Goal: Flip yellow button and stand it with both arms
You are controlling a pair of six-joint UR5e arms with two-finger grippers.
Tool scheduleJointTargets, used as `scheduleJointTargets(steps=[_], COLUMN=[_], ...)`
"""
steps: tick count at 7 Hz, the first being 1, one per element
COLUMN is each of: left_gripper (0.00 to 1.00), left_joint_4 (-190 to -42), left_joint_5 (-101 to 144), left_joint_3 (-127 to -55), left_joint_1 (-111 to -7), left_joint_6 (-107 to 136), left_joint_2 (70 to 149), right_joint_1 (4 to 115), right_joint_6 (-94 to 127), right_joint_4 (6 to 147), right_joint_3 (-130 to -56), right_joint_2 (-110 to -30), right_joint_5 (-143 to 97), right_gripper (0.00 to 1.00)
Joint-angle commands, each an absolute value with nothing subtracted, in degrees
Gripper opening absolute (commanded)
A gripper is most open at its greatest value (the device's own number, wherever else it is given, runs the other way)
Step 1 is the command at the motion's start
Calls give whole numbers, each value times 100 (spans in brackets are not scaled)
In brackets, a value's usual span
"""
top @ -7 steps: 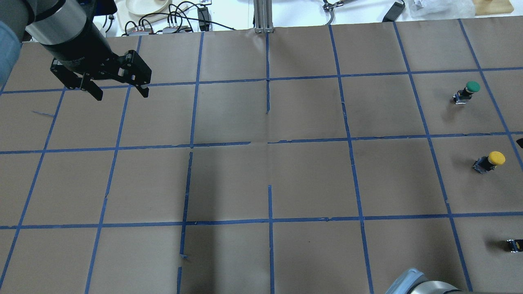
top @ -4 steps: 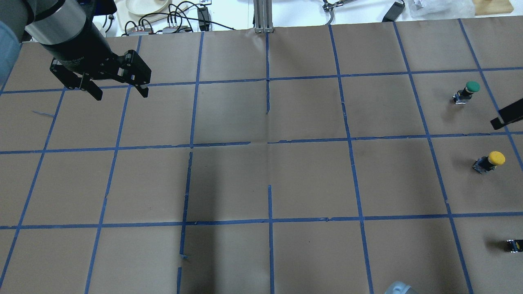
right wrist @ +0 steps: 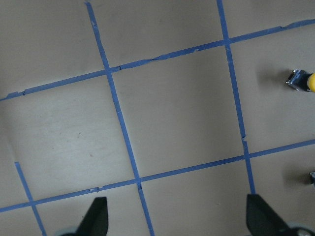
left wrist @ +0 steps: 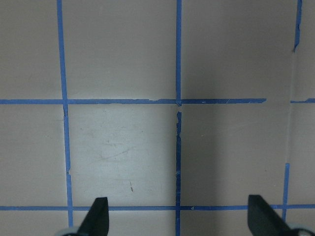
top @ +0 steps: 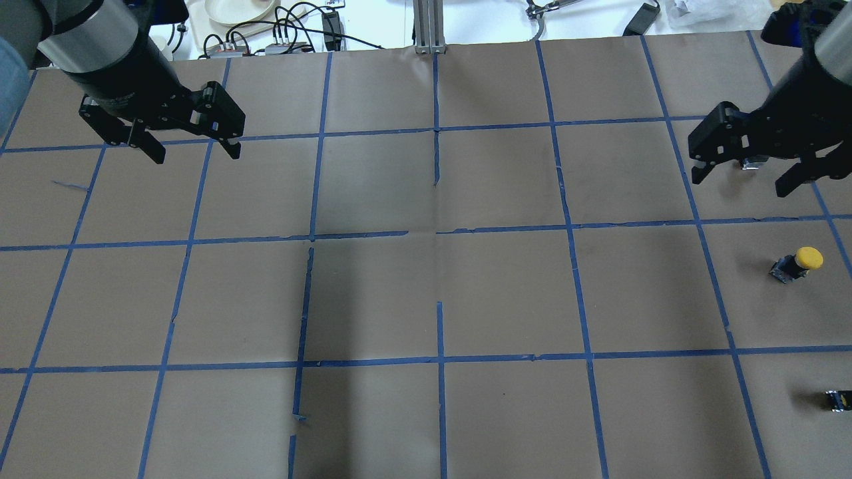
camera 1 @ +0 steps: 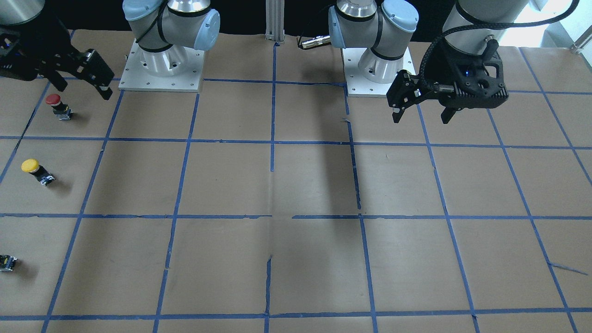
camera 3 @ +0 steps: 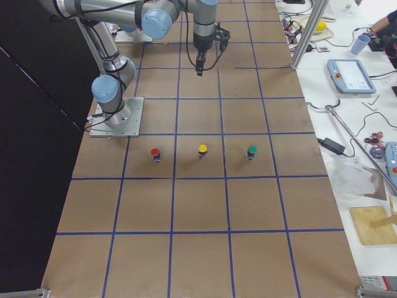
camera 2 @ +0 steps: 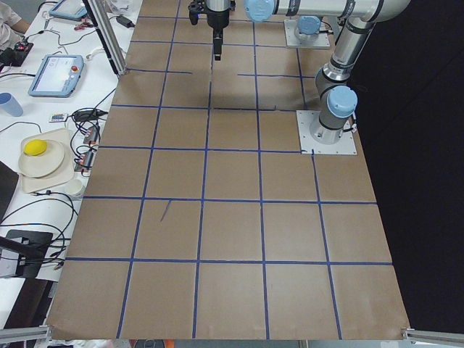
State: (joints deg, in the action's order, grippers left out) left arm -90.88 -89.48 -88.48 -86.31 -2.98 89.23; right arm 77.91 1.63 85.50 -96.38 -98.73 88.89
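Note:
The yellow button [top: 799, 263] stands upright on the brown paper at the table's right side, cap up. It also shows in the front view [camera 1: 34, 170], the right exterior view [camera 3: 202, 150] and at the right edge of the right wrist view [right wrist: 302, 81]. My right gripper [top: 739, 185] hangs open and empty above the table, apart from the button; it also shows in the front view [camera 1: 83, 90]. My left gripper [top: 193, 153] is open and empty over the far left of the table, far from the button, and the front view [camera 1: 421, 120] shows it too.
A red button [camera 1: 55, 104] and a green button [camera 3: 251, 151] flank the yellow one in a row. In the overhead view the right gripper hides most of the green one. A button's body [top: 839, 399] shows at the right edge. Blue tape lines grid the paper.
My right gripper has come in from the right edge of the overhead view and now covers the green button. The left gripper has barely moved. The yellow button has not moved.

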Motion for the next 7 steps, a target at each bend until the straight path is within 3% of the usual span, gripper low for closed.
scheduleJointTargets(steps=[1, 7], left_gripper=[99, 99], left_joint_4=[-9088, -9088], left_joint_5=[-8947, -8956], left_joint_3=[-8859, -8833], left_joint_1=[-8631, -8631], left_joint_6=[-299, -299], left_joint_2=[8895, 8894], right_joint_1=[8706, 8824], right_joint_6=[808, 817], right_joint_4=[8551, 8552], right_joint_3=[-9633, -9686], right_joint_2=[-9879, -9949], right_joint_5=[8904, 8955], right_gripper=[100, 100])
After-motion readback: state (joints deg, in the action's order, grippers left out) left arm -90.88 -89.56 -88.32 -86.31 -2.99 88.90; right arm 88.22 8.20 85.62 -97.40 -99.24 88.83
